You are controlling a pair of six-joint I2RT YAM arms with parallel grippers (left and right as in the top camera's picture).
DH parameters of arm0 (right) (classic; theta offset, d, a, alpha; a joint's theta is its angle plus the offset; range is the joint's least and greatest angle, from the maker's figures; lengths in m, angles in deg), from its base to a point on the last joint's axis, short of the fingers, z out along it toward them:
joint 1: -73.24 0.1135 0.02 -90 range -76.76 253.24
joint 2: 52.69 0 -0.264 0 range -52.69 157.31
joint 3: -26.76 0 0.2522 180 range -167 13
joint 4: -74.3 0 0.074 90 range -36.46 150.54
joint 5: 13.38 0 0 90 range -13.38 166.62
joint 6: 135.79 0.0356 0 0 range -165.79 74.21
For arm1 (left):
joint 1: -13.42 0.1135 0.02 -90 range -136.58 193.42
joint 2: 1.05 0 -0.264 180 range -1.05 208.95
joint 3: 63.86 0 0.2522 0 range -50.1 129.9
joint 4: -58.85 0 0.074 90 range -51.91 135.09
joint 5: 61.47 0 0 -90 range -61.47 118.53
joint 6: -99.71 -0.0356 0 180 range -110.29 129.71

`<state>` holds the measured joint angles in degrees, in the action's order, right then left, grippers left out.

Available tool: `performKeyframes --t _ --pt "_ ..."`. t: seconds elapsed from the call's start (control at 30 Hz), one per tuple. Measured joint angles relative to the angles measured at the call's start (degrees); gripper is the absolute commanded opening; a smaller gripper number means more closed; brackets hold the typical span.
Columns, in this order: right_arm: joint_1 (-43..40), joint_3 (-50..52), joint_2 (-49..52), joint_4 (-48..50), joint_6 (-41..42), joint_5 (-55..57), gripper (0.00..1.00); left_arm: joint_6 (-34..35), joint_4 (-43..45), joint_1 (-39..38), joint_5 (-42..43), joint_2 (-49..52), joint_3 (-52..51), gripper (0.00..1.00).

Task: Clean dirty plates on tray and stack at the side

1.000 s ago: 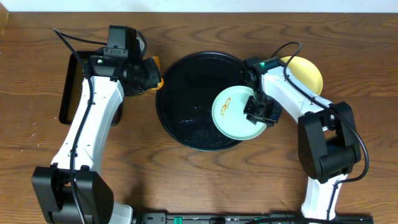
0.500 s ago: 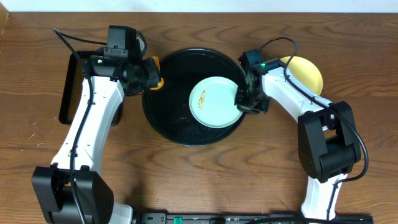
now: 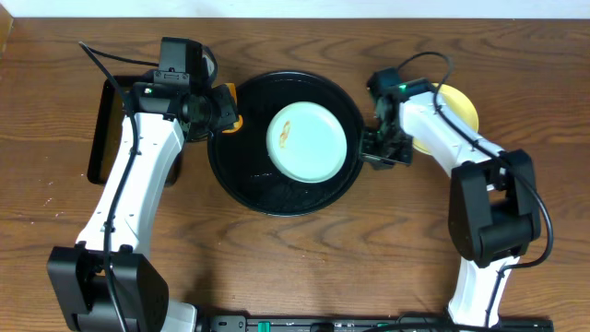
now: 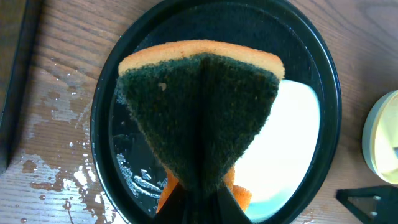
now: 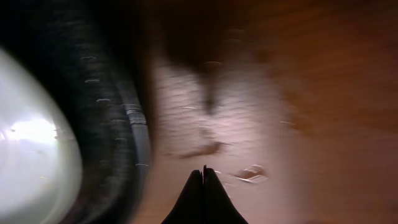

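The round black tray [image 3: 247, 184] lies mid-table with one pale mint plate [image 3: 313, 143] flat inside it, an orange-brown smear [image 3: 284, 136] near the plate's left edge. A yellow plate [image 3: 458, 111] rests on the wood to the right, partly under my right arm. Just off the tray's right rim, my right gripper [image 3: 376, 152] is shut and empty; its wrist view shows the gripper [image 5: 203, 171] over bare wood beside the tray rim [image 5: 127, 130]. At the tray's upper left, my left gripper [image 3: 226, 118] is shut on the orange-green sponge [image 4: 199, 112], which hides much of the tray [image 4: 102, 124].
A rectangular black tray [image 3: 103, 129] lies at the far left, under my left arm. Water drops wet the wood [image 4: 59, 149] left of the round tray. Bare wood lies in front of the tray and to its right front.
My right gripper slid the mint plate left to the tray's middle, let it go and closed empty. The round tray shifted a little left. My left arm held still.
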<state>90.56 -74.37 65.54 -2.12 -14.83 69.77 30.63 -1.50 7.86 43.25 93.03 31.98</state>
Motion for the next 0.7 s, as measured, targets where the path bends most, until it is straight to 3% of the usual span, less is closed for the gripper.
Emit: performKeyframes --t 0.2,0.3,0.33,0.4,0.47,0.5,0.6,0.7 --pt "-2.84 -3.28 0.07 -2.54 -1.38 2.12 0.02 0.00 0.07 0.00 0.00 0.00 0.00 0.08" --pt "-2.71 -4.09 0.07 -1.36 -4.55 -0.28 0.10 0.00 0.07 0.00 0.00 0.00 0.00 0.08" --pt "-2.56 -4.17 0.07 -0.31 -5.97 -1.55 0.20 0.00 0.07 0.00 0.00 0.00 0.00 0.09" --pt "-1.60 -4.39 0.11 3.21 -9.68 -5.07 0.29 0.00 0.09 0.00 0.00 0.00 0.00 0.08" --pt "-0.39 -4.52 0.11 7.15 -11.15 -6.19 0.30 0.00 0.09 0.00 0.00 0.00 0.00 0.08" --pt "1.01 -4.61 0.11 9.94 -11.80 -6.45 0.27 0.00 0.09 0.00 -0.02 0.00 0.00 0.09" --pt "3.76 -4.63 0.17 12.15 -12.22 -3.93 0.04 0.00 0.07 0.00 0.00 0.00 0.00 0.08" --pt "5.35 -4.63 0.66 12.00 -10.47 -0.04 0.01 0.00 0.09 0.00 0.00 0.00 0.00 0.09"
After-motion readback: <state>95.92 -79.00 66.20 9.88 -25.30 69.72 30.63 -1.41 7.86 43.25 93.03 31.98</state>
